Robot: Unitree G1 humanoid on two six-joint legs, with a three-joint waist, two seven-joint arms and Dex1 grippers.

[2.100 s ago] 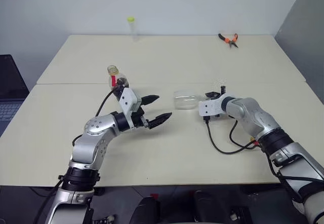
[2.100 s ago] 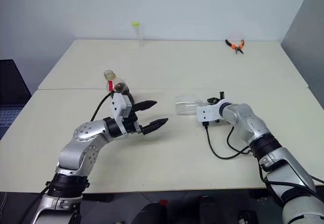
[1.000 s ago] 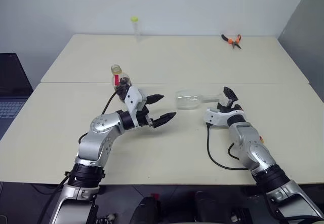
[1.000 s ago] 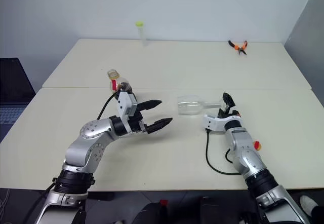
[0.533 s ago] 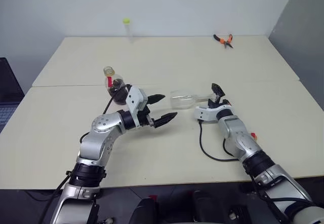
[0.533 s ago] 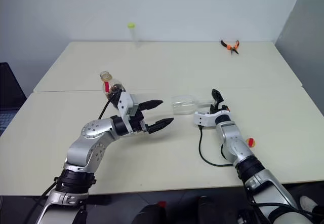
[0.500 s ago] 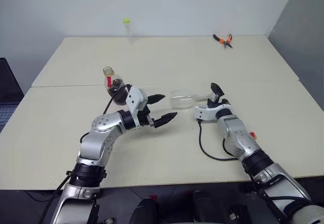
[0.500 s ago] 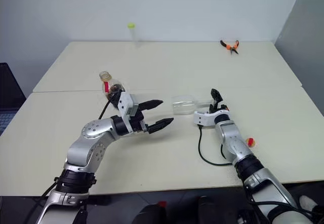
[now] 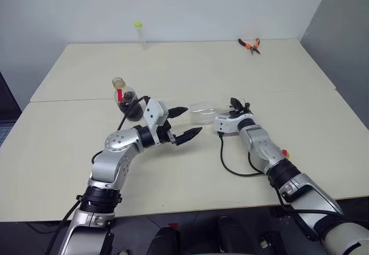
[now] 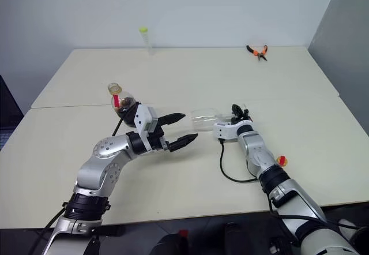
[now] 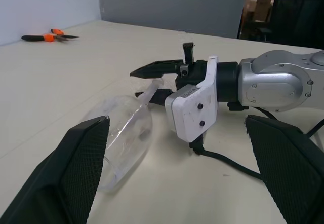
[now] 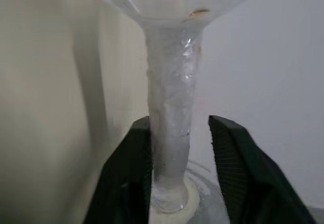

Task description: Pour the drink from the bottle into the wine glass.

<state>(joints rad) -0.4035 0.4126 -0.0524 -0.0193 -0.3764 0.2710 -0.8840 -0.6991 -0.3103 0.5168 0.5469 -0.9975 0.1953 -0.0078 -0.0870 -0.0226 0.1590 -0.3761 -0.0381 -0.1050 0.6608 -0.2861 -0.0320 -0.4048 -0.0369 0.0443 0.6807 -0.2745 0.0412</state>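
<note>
The wine glass lies on its side at the table's middle, bowl toward my left gripper. My right gripper points level along the table and is closing on its stem, one finger on each side. My left gripper hovers open a little left of the bowl, holding nothing. The bottle stands upright just behind my left wrist, with dark drink in its lower part and a red strip at the neck.
A slim clear tube with a yellow-green top stands at the table's far edge. Orange-handled pliers lie at the far right. A black cable loops on the table beside my right forearm. A seam joins the two tabletops.
The camera has shifted. My right gripper turned at the glass's stem, and its fingers are a little wider apart than before. The left gripper stayed open and still.
</note>
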